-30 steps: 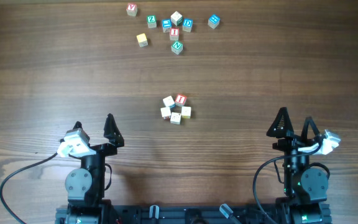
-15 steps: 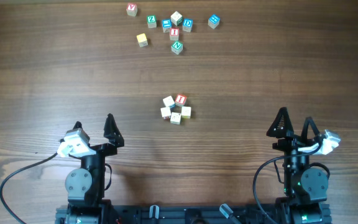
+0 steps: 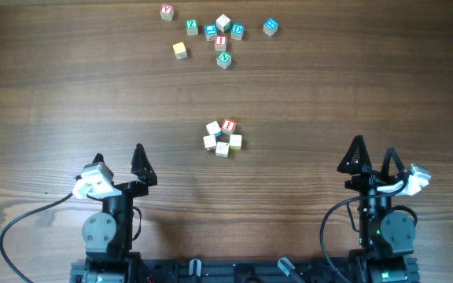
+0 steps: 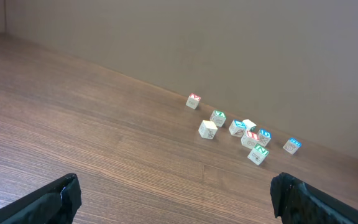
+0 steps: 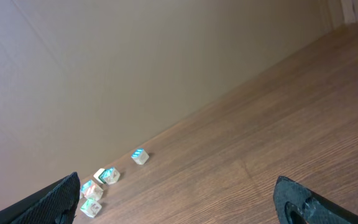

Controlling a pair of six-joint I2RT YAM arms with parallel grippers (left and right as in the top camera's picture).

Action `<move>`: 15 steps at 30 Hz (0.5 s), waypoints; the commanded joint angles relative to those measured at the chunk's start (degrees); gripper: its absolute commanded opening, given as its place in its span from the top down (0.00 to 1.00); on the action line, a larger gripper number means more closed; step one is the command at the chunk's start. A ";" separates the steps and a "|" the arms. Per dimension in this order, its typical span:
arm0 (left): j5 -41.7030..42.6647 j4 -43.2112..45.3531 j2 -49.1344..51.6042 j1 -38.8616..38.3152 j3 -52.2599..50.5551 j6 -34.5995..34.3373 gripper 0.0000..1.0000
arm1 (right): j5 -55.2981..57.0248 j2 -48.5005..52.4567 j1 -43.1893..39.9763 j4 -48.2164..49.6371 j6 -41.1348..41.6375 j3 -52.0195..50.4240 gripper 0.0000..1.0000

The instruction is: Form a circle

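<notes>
In the overhead view the circle (image 3: 222, 137) is a tight ring of small wooden cubes at the table's middle, cream faces up except one red-faced cube with a white "I" (image 3: 228, 125) at its far right. My left gripper (image 3: 118, 157) stands open near the front edge, well to the ring's lower left. My right gripper (image 3: 373, 156) stands open at the lower right, farther off. Nothing lies between either pair of fingers. Neither wrist view shows the ring; the left gripper (image 4: 176, 196) and the right gripper (image 5: 179, 196) frame bare wood.
A loose scatter of letter cubes (image 3: 220, 35) lies at the far edge, also seen as the scattered cubes (image 4: 244, 130) in the left wrist view and as the cubes (image 5: 107, 177) in the right wrist view. A wall rises behind them.
</notes>
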 commanded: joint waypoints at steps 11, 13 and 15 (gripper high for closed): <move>-0.92 0.17 -0.42 -0.15 -0.35 1.36 0.00 | 1.20 -0.20 -0.28 0.09 -38.29 -0.15 0.00; -0.92 0.20 -0.42 -0.15 -0.37 1.36 0.00 | 1.16 -0.20 -0.28 0.09 -39.65 -0.15 0.00; -0.92 0.20 -0.42 -0.13 -0.35 1.36 0.00 | 0.59 -0.20 -0.28 0.09 -39.17 -0.15 0.00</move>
